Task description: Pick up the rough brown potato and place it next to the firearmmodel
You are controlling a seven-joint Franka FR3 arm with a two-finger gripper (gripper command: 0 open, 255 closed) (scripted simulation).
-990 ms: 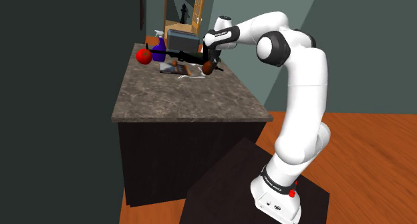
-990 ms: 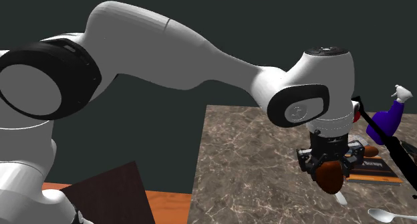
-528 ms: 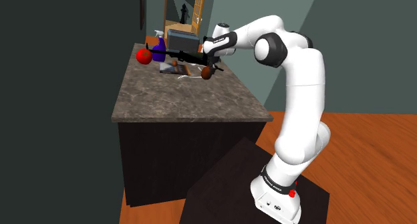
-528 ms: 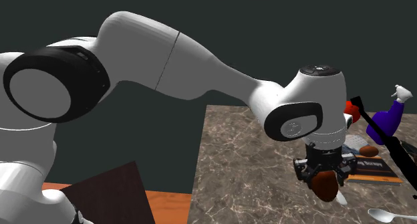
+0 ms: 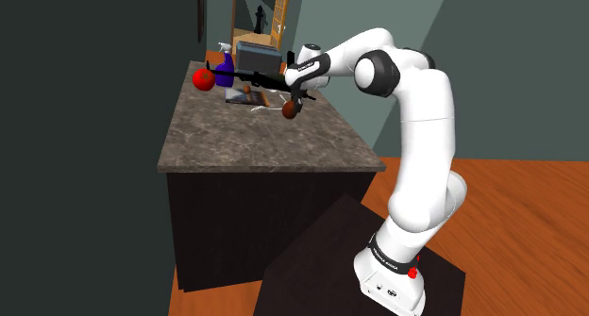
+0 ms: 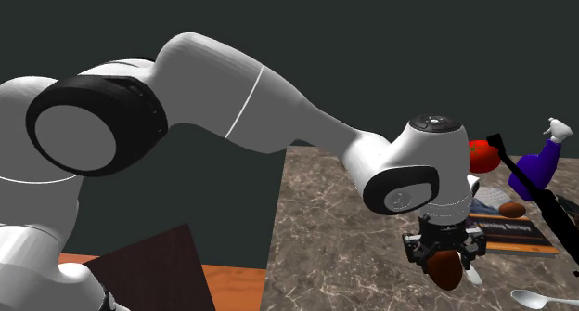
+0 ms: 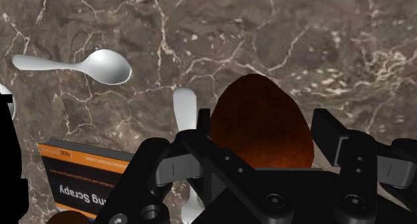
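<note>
Pincer [image 7: 259,152] clenched on potato [image 7: 260,122]; potato sits betw. both fingers, low over worktop [image 7: 321,42], contact w/ it unclear. Spoon [image 7: 100,65] and book [image 7: 87,176] lie near, beyond potato. Farther back: gun [image 5: 264,78], near potato, apart.

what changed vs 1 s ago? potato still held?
The gripper, still shut on the potato, came down toward the countertop and shifted toward the shoulder view's left, slightly farther from the firearm model. Nothing was let go. The spoon, book and purple spray bottle stayed put.
</note>
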